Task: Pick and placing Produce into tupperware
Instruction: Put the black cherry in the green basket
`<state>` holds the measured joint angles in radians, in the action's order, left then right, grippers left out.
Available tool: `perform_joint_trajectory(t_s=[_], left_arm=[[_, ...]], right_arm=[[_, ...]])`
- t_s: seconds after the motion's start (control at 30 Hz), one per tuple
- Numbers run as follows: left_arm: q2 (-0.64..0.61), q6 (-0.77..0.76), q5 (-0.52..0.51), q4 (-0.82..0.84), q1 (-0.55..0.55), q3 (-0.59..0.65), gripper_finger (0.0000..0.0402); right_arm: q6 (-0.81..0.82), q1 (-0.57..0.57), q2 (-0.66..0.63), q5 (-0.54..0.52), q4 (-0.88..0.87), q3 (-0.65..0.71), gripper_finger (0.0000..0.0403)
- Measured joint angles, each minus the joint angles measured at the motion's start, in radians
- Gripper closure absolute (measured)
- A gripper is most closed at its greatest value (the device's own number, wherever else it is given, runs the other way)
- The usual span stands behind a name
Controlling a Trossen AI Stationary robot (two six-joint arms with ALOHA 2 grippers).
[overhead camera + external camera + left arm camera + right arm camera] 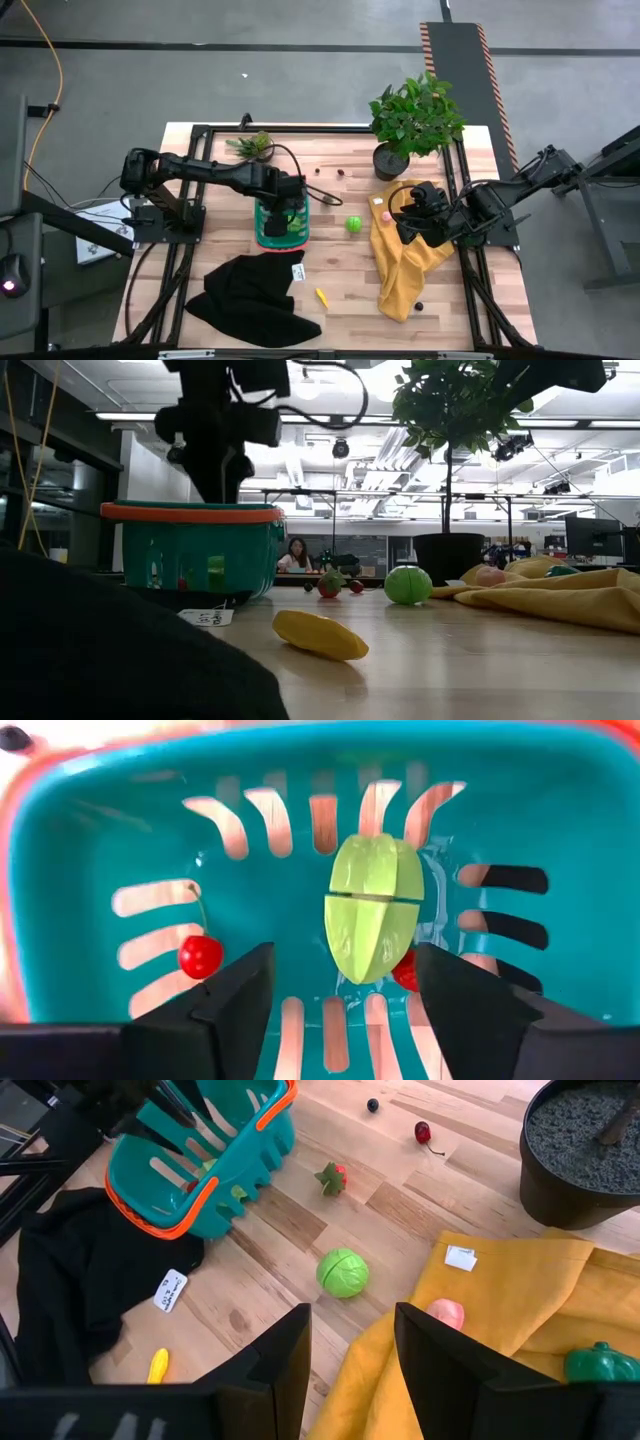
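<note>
A: Where do things stand?

B: The left tool (283,212) hangs over the teal basket (262,236), its fingers (235,1005) closing and holding nothing. Under them a yellow-green starfruit piece (372,908) lies on the slotted floor with a cherry (200,955) beside it and another red bit (405,972) half hidden by the starfruit. I judge the step now is to pick something out of the basket.

A: How to do that cleanly?

B: Lift straight up, fingers kept closed, until they are above the orange rim; a sideways drag could tip the light basket.

A: And the right arm?

B: The right tool (352,1350) waits over the yellow cloth (405,270) at the table's right, jaws part open and empty.

A: What does one view give that another lacks?

B: The left wrist view shows most clearly what is in the basket. The right wrist view picks out loose produce: a green cabbage (343,1272), a strawberry-like piece (331,1177), a pink piece (446,1313) and a green one (601,1363) on the cloth, and a yellow piece (158,1365) beside the black cloth (70,1280). The high view alone places a small dark item (419,305) beside the cloth's near end.
</note>
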<state>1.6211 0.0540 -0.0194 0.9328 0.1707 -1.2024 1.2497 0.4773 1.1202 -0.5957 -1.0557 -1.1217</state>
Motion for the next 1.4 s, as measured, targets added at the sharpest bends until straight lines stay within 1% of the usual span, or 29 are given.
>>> perform_joint_trajectory(t_s=[0.23, 0.43, 1.07, 1.4], left_arm=[[0.0, 0.012, 0.001, 0.09, 0.0, -0.09, 0.0222], [0.0, 0.021, 0.007, 0.176, 0.0, -0.179, 0.0248], [0.0, 0.047, 0.0, 0.395, 0.0, -0.497, 0.0296], [-0.001, 0.02, 0.0, 0.528, 0.0, -0.652, 0.0325]], right_arm=[[0.001, 0.0, 0.0, 0.0, 0.0, 0.0, 0.0265], [-0.001, 0.0, 0.0, 0.0, 0.0, 0.0, 0.0265], [-0.019, 0.0, 0.0, -0.001, 0.0, 0.0, 0.0265], [-0.019, 0.0, 0.0, 0.0, 0.0, 0.0, 0.0265]])
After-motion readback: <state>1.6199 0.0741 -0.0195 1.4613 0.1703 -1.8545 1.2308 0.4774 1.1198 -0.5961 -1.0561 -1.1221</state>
